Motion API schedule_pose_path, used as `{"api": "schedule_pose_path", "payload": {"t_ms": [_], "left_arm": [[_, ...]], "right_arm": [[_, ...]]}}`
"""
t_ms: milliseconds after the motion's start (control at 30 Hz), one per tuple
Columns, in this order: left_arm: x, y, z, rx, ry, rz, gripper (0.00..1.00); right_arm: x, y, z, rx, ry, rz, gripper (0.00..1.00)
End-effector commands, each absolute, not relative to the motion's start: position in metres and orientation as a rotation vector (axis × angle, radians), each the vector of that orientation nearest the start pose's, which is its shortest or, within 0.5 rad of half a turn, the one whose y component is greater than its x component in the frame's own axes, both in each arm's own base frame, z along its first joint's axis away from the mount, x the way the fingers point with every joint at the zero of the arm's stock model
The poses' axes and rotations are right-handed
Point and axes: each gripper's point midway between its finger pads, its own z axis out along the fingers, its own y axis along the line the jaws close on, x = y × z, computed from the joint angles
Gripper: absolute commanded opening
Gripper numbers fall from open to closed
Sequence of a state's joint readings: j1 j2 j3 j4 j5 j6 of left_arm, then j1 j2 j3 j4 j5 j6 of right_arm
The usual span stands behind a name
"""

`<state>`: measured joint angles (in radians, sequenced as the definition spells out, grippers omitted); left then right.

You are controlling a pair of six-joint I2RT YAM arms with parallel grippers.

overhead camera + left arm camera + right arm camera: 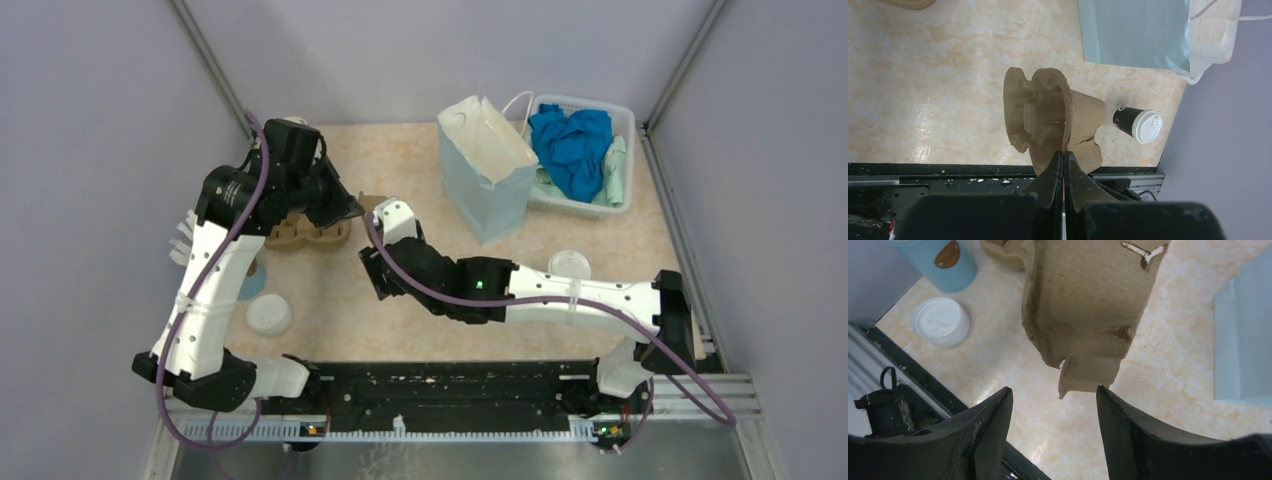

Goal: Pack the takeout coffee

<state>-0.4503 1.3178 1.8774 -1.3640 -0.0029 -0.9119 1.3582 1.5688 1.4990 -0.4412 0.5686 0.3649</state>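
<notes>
Left gripper (pixel 1064 156) is clamped on the pulp cup carrier (pixel 1048 112), holding it up, seemingly so the right gripper (pixel 1053 390), jaws apart, can take its lower flap. The takeout coffee (pixel 1138 123) stands apart by the bench's right edge.

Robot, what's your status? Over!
Left gripper shut on cardboard cup carrier. Right gripper open at its lower edge. Takeout coffee upright on table, untouched.

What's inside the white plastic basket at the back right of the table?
The white basket holds a crumpled blue cloth with a pale green item beside it. Together they cover the basket's floor, so anything lying underneath cannot be seen.
</notes>
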Motion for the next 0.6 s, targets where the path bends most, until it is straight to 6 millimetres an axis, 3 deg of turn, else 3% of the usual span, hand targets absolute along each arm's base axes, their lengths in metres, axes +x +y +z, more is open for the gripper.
{"api": "schedule_pose_path", "payload": {"t_ms": [0,100,167,367,567], "left_arm": [[0.248,-0.159,0.368,-0.602,2.368,-0.728,0.00],[0.252,-0.159,0.368,-0.610,2.366,-0.746,0.00],[0.255,-0.159,0.369,-0.605,2.366,-0.755,0.00],[0.262,-0.156,0.373,-0.590,2.350,-0.777,0.00],[0.265,-0.157,0.373,-0.527,2.343,-0.777,0.00]], "right_arm": [[0.185,0.426,0.311,-0.462,1.825,0.536,0.58],[0.188,0.427,0.305,-0.420,1.829,0.531,0.41],[0.190,0.428,0.302,-0.402,1.824,0.520,0.40],[0.191,0.433,0.289,-0.418,1.825,0.513,0.42],[0.185,0.425,0.314,-0.460,1.793,0.548,0.57]]}}
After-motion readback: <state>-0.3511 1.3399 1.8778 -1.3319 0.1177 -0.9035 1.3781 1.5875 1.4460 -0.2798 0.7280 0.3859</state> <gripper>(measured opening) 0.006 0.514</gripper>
